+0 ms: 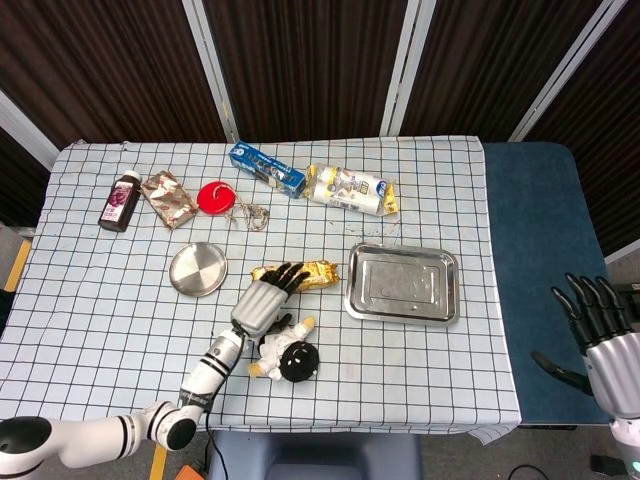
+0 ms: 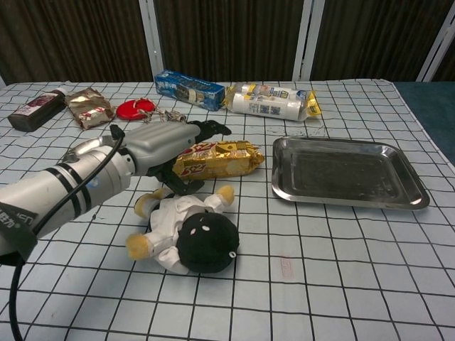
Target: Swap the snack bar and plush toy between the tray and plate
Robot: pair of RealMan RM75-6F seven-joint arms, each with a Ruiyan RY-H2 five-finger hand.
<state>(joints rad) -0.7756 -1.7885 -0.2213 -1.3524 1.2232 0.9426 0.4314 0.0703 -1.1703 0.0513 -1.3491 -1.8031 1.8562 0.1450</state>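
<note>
The left hand (image 2: 165, 148) is reaching with fingers spread, empty, over the glossy gold-wrapped snack bar (image 2: 224, 159) lying on the checked bench (image 2: 341, 270) cloth, beside the black-headed plush toy (image 2: 186, 229). The right hand (image 1: 600, 325) is hanging open.

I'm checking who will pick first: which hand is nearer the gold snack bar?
Left. The left hand hovers over the snack bar's left end, fingers spread. The right hand hangs far off, beyond the table's right edge.

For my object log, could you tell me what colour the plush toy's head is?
Black; the plush toy shows best in the chest view.
</note>
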